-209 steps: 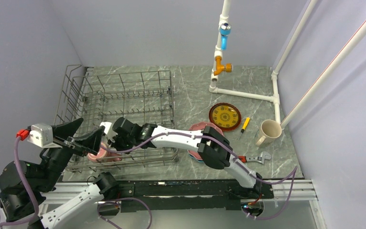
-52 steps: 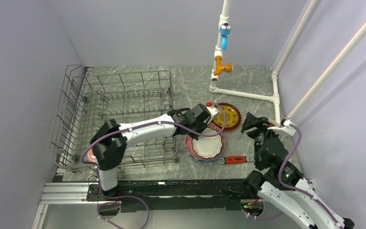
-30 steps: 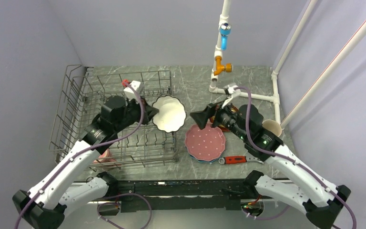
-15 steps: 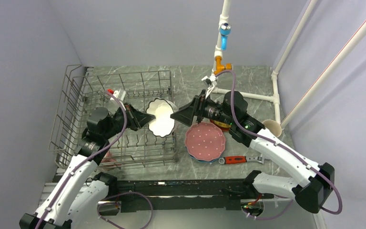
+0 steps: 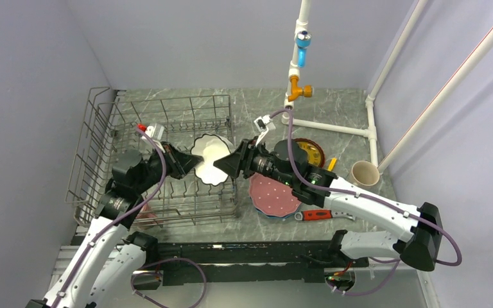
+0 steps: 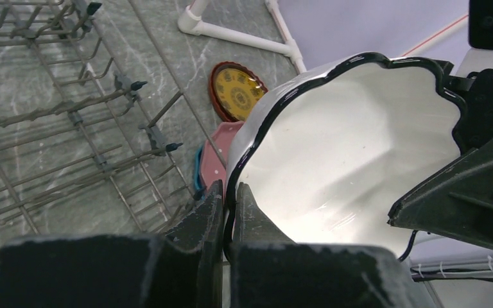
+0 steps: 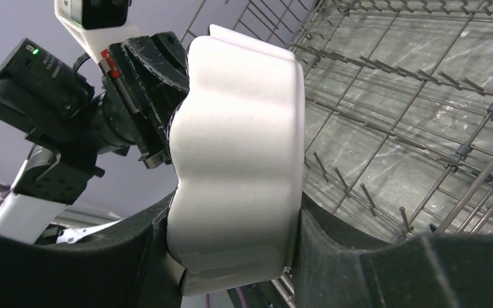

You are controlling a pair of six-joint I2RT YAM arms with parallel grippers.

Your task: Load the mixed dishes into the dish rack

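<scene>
The white scalloped bowl (image 5: 210, 160) hangs tilted on edge above the right end of the dish rack (image 5: 103, 128). My left gripper (image 5: 189, 163) is shut on its black-edged rim (image 6: 244, 154), one finger inside and one outside. My right gripper (image 5: 228, 165) comes from the opposite side, and its fingers are closing on both sides of the bowl (image 7: 237, 160). The pink scalloped plate (image 5: 276, 196) lies on a blue plate (image 6: 197, 176) right of the rack. Behind them lie the red-brown plate (image 5: 311, 153) and the cream cup (image 5: 364, 173). A pink mug (image 5: 142, 206) shows in the rack's near corner.
A red-handled wrench (image 5: 318, 215) lies near the front edge and a yellow screwdriver (image 5: 331, 165) next to the cream cup. White pipework (image 5: 330, 126) with a blue and orange valve stands at the back right. Upright tines (image 7: 391, 96) fill the rack floor under the bowl.
My left gripper carried the bowl leftwards over the rack's right end. My right arm reached left across the plates and its jaws opened, then began to close on the bowl's other side.
</scene>
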